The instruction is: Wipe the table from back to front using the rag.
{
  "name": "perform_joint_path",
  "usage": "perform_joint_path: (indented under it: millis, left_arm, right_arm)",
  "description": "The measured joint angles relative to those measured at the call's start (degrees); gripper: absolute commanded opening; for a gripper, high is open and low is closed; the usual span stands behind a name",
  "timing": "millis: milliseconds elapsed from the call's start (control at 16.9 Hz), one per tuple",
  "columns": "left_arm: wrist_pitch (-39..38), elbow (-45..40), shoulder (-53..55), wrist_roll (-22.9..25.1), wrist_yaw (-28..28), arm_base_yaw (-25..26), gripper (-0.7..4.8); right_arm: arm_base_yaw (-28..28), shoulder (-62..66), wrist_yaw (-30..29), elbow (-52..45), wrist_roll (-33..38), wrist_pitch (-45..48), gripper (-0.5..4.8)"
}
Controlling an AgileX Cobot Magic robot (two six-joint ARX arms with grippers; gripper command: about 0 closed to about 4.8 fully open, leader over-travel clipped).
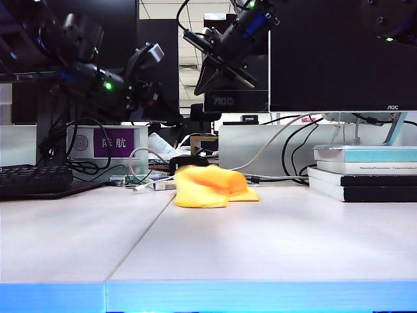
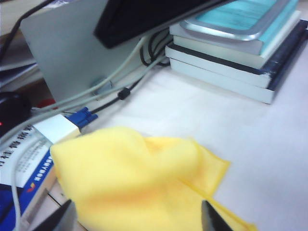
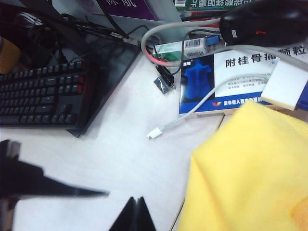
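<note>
The yellow rag (image 1: 212, 186) lies bunched up on the pale table (image 1: 260, 241), near its back edge around the middle. In the left wrist view the rag (image 2: 139, 183) fills the lower part of the frame. My left gripper (image 2: 138, 217) hovers over it, open wide, one dark fingertip on each side and nothing held. In the exterior view the left gripper (image 1: 144, 70) hangs high above the table's left side. My right gripper (image 3: 135, 204) is shut and empty, over bare table beside the rag (image 3: 250, 173). From outside, the right gripper (image 1: 207, 81) is up in front of the monitors.
A black keyboard (image 1: 36, 179) lies at the back left. A stack of books (image 1: 365, 173) stands at the back right under a monitor (image 1: 339, 55). Behind the rag lie cables (image 3: 192, 113), a blue medicine box (image 3: 211, 82), a black mouse (image 3: 264, 21) and a white adapter (image 2: 55, 129).
</note>
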Motion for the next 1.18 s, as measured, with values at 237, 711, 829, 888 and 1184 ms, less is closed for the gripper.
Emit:
perform_joint_path:
  millis: [237, 711, 829, 888, 1184]
  left_arm:
    - [0.42, 0.0, -6.88, -11.45, 1.09, -0.52, -0.06]
    - [-21.14, -0.02, -32.52, -12.63, -5.22, -0.61, -0.06]
    - [-24.46, 0.02, -41.22, -15.85, -10.84, -0.66, -0.06]
    - [-26.75, 0.02, -44.92, -16.35, -12.68, -0.61, -0.06]
    - [-51.78, 0.15, -71.1, -16.13, -24.33, -0.66, -0.06]
  right_arm:
    - [-0.02, -4.72, -1.51, 0.0, -9.55, -4.98, -0.01]
    - [0.02, -19.41, -0.28, 0.02, -14.58, -8.41, -0.01]
    - [0.11, -23.04, -0.26, 0.02, -14.84, -10.47, -0.01]
    - [0.35, -24.46, -0.15, 0.02, -14.86, -12.04, 0.0]
    - [2.4, -34.27, -0.26, 0.02, -15.67, -19.15, -0.01]
